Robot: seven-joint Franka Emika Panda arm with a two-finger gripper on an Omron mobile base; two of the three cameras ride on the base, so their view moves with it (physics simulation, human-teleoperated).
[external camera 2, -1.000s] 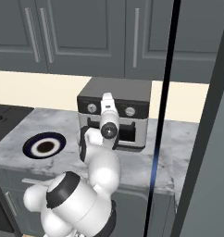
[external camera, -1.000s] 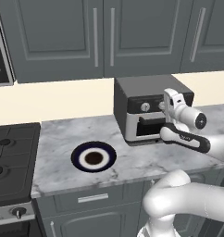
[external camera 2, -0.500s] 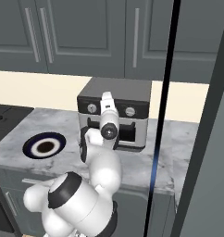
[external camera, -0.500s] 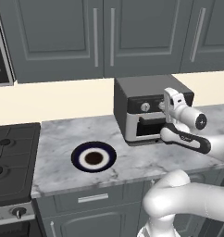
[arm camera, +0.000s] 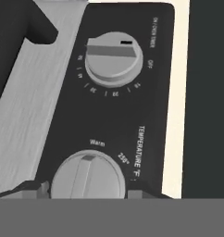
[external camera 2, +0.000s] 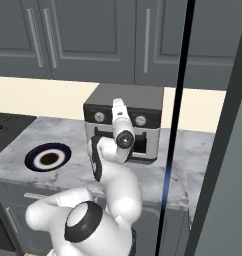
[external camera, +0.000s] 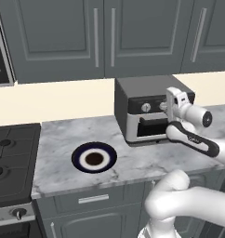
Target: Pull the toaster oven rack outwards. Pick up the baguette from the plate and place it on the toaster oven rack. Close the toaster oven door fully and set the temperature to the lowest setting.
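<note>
The toaster oven stands at the back of the marble counter with its door upright against the front. My gripper is at the black control strip, one fingertip on each side of the temperature knob. That knob's pointer sits at "Warm". Beside it is the timer knob. The navy plate lies bare on the counter to the oven's left. The baguette and the rack are hidden.
A black stove adjoins the counter on the left. Grey wall cabinets hang above the oven. A tall dark panel rises close on the right. The counter's front edge runs just below the plate.
</note>
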